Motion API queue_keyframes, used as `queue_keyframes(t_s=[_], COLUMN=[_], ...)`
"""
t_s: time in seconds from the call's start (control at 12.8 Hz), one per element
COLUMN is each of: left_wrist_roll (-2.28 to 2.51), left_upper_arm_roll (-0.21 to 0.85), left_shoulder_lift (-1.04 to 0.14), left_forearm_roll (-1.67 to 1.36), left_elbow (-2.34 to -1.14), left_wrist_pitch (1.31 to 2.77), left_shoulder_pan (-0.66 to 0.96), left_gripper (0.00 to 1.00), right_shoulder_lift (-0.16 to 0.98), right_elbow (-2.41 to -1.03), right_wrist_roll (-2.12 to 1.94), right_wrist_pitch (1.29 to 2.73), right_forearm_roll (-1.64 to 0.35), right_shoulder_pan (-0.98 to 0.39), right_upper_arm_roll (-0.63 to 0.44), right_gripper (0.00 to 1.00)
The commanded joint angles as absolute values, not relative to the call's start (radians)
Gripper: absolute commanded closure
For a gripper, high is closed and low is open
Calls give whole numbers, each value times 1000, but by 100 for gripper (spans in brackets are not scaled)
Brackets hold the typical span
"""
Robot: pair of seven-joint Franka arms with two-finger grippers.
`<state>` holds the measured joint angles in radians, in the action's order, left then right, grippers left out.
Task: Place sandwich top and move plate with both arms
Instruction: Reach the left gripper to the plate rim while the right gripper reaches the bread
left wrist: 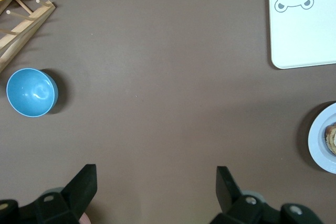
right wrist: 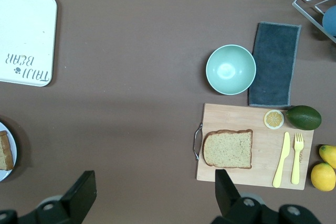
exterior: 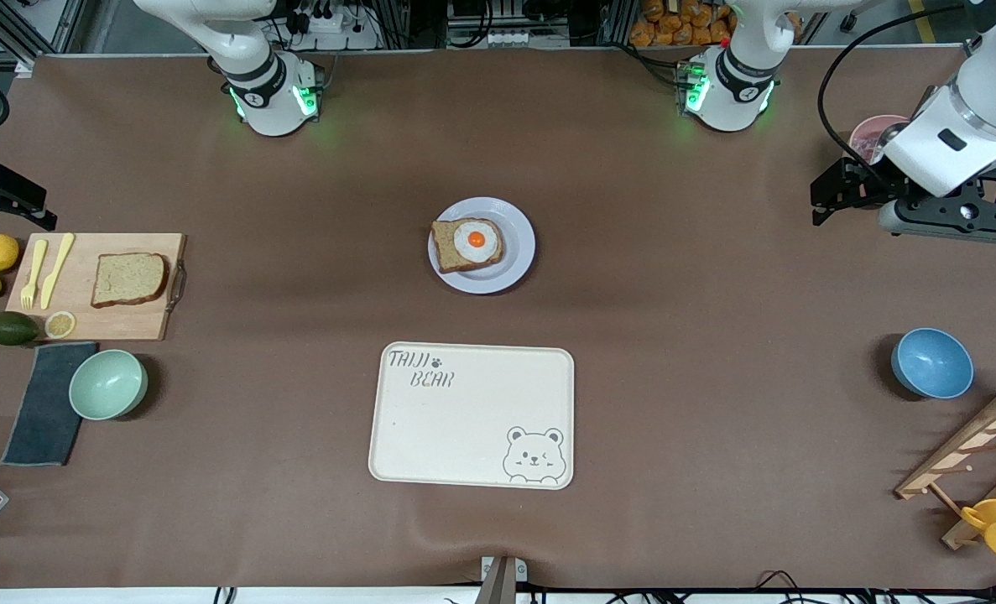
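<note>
Overall status: nothing of the task appears done yet; both steps remain, judged from how things lie.
Sandwich top (exterior: pixel 128 279): lies flat on the wooden cutting board (exterior: pixel 141 323) at the right arm's end of the counter (exterior: pixel 716 436); untouched by either hand; a yellow fork (exterior: pixel 33 273), a yellow knife (exterior: pixel 57 269) and a lemon slice (exterior: pixel 59 324) share the board with it.
Plate (exterior: pixel 510 267): sits mid-counter, farther from the front camera than the cream tray; it carries the egg-topped bread slice (exterior: pixel 467 244), which has no cover yet.
Cream tray (exterior: pixel 472 415): bear drawing in one corner; nothing rests on it; whether it is where the plate should go cannot be told from the task wording.
Right hand (right wrist: pixel 156 192): fingers well apart, nothing between them; hangs over bare counter near the cutting board, with the sandwich top in its wrist view.
Left hand (left wrist: pixel 157 187): fingers spread wide, holding nothing; it hangs over the left arm's end of the counter, well apart from the plate; this arm appears to wait.
Surroundings: green bowl (exterior: pixel 108 383) on the counter beside a dark cloth (exterior: pixel 43 415); blue bowl (exterior: pixel 931 362) near a wooden rack (exterior: pixel 967 453); none of these bears on the job.
Remaining work: pick up the sandwich top, set it on the egg slice, then shift the plate with both arms.
</note>
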<state>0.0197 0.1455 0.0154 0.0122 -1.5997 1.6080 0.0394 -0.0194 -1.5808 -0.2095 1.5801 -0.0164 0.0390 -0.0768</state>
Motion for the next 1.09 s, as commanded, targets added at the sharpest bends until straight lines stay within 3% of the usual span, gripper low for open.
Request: queue_keyframes(t_s=[0.0,0.47,0.78,1.01], left_wrist_roll=[32,51,90,91], left_upper_arm_roll=[147,140,140,149], left_shoulder_lift=[14,-30,-110,-176], left_forearm_roll=[-39,-86,-168,-233], left_elbow=[-1583,-1582,-1595,-1617], left_wrist_pitch=[1594,1595,1601,1658], left_shoulder_pan=[28,32,25,37], left_gripper=[0,0,0,0], right_shoulder_lift=[-18,-8,-6,-5], right_elbow=[-1577,-1626,-1748,-1871], right_wrist_roll=[-195,-205,-334,-460], right_wrist_pitch=[1575,1595,1716,1859], right_forearm_roll=[-3,-25,-25,-31], right_shoulder_pan=[48,61,109,33], right_upper_arm_roll=[-66,-86,-110,-271], right_gripper=[0,0,0,0])
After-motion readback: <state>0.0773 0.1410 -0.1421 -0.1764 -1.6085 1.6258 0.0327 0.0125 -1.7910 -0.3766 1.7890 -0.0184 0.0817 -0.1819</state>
